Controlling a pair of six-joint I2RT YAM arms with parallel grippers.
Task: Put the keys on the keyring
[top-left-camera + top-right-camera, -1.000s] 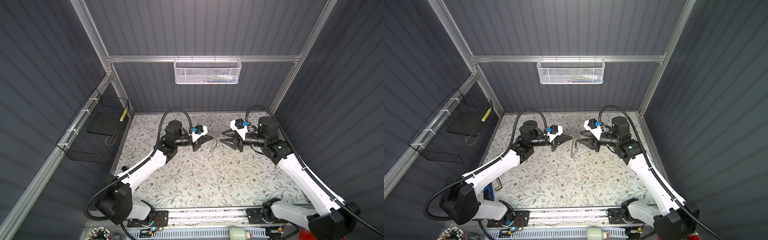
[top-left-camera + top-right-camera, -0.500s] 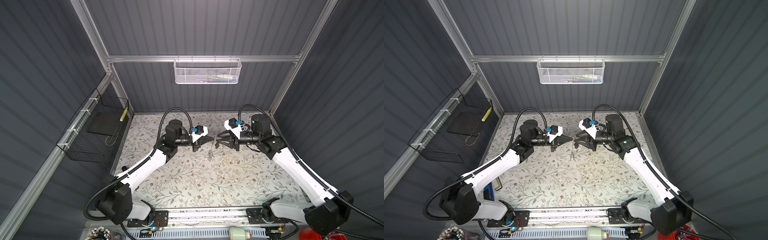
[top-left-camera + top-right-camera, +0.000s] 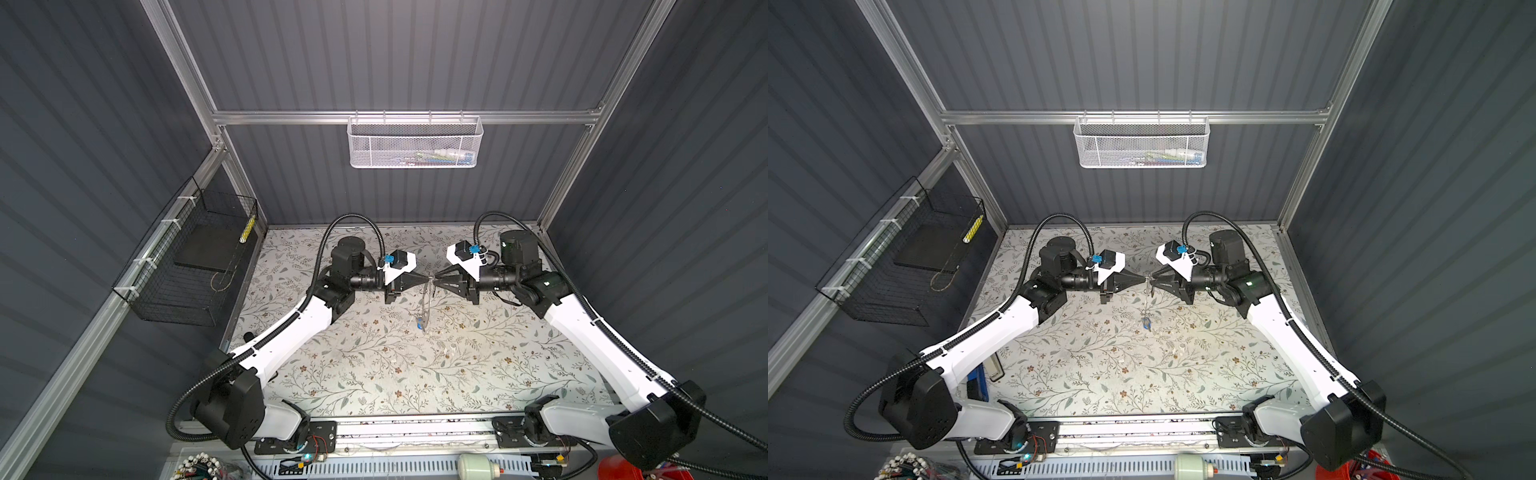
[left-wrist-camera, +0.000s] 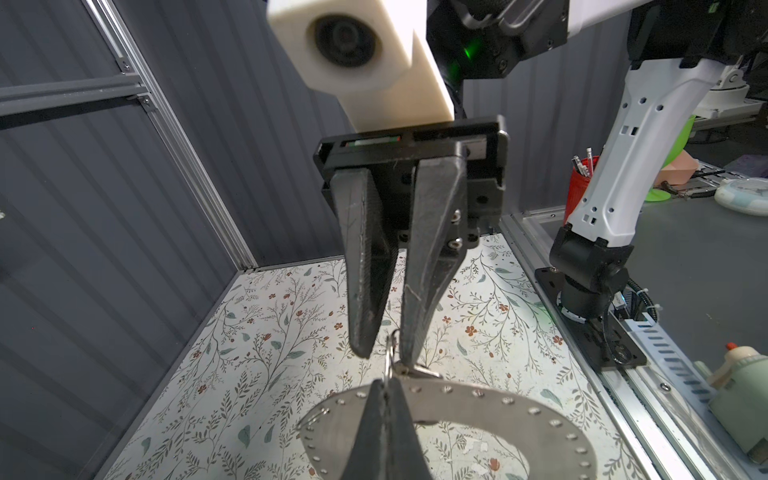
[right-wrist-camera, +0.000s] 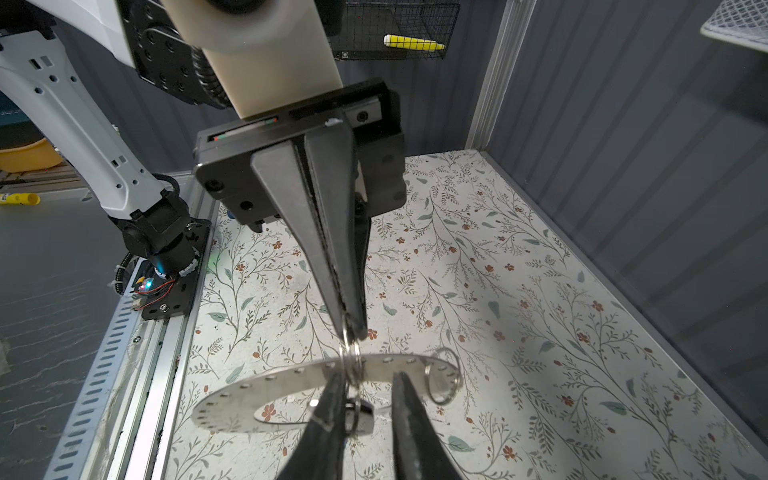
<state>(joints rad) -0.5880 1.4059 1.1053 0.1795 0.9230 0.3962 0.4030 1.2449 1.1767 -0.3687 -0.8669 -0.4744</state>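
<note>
Both grippers meet tip to tip above the middle of the flowered table. My left gripper point(image 3: 426, 279) point(image 4: 386, 384) is shut on a small split keyring point(image 4: 390, 357) point(image 5: 352, 361). That keyring passes through a large flat metal ring plate point(image 4: 478, 399) point(image 5: 270, 386), which hangs below it. A small silver key point(image 5: 360, 416) point(image 4: 422, 370) hangs at the keyring. My right gripper point(image 3: 436, 279) point(image 5: 365, 376) straddles the keyring and key with a visible gap between its jaws; one finger point(image 5: 332, 415) rests against the key. A blue tag point(image 3: 420, 326) point(image 3: 1146, 322) dangles lowest.
A second split ring point(image 5: 444, 378) sits on the plate beside my right gripper's fingers. A white mesh basket point(image 3: 415, 143) hangs on the back wall. A black wire basket point(image 3: 191, 266) hangs on the left wall. Grey walls enclose the table.
My right arm has moved left to the left gripper's tip, and its jaws have narrowed around the keyring. The left arm has held still.
</note>
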